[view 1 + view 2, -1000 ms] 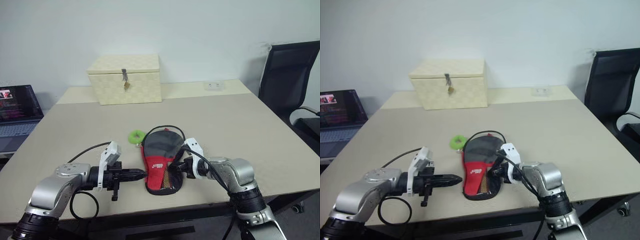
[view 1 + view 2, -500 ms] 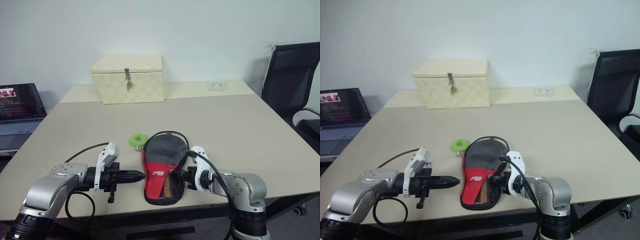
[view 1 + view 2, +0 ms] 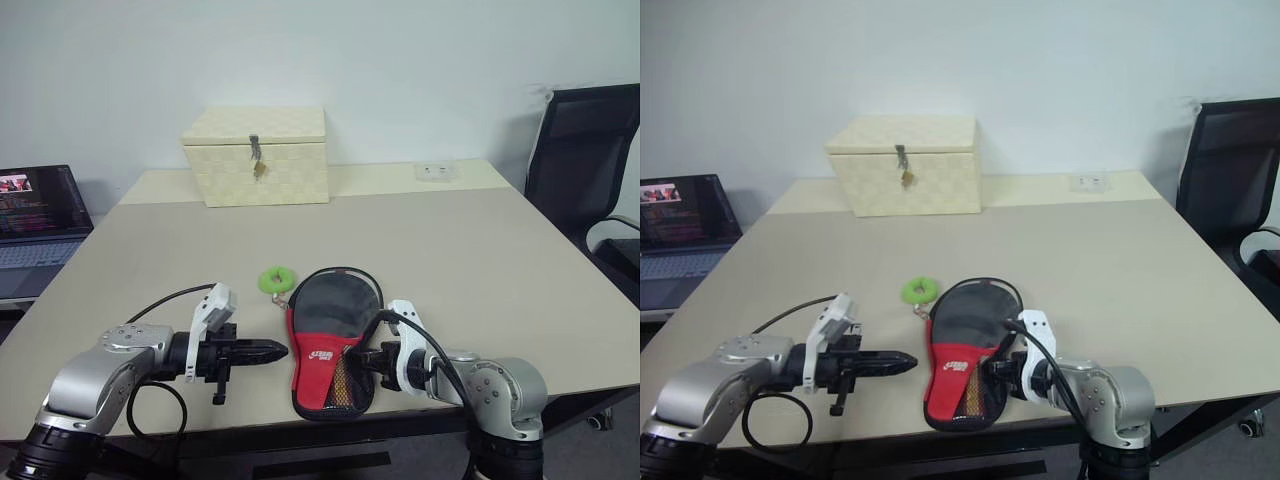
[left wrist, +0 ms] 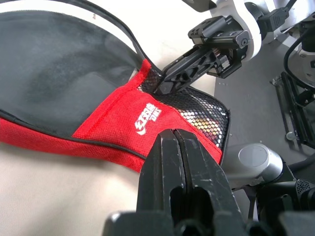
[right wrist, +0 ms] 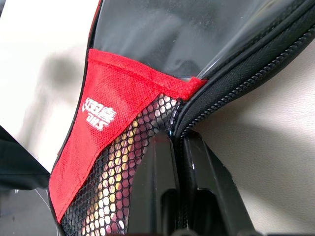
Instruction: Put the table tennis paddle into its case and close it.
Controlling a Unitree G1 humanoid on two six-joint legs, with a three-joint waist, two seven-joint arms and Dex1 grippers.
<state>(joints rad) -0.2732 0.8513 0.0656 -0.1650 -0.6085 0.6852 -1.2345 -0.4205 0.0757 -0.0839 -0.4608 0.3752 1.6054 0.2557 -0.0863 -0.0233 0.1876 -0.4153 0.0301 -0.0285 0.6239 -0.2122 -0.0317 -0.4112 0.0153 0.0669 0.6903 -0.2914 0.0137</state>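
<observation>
The black-grey case [image 3: 331, 338], red and mesh at its near end, lies unzipped; right gripper [image 3: 366, 357] pinches its zip edge, left gripper [image 3: 272, 351] closed empty.

Case [image 3: 333, 335]: grey-black upper, red lower with white logo, black mesh pocket. Ring [image 3: 276, 279]: bright green. Box [image 3: 257, 156]: cream, woven check pattern. Table [image 3: 480, 250]: beige. Chair [image 3: 582, 160]: black.

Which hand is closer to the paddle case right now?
The right hand: its tips are at the case's zip edge by the mesh pocket. The left hand points at the case's other side, a short gap away.
</observation>
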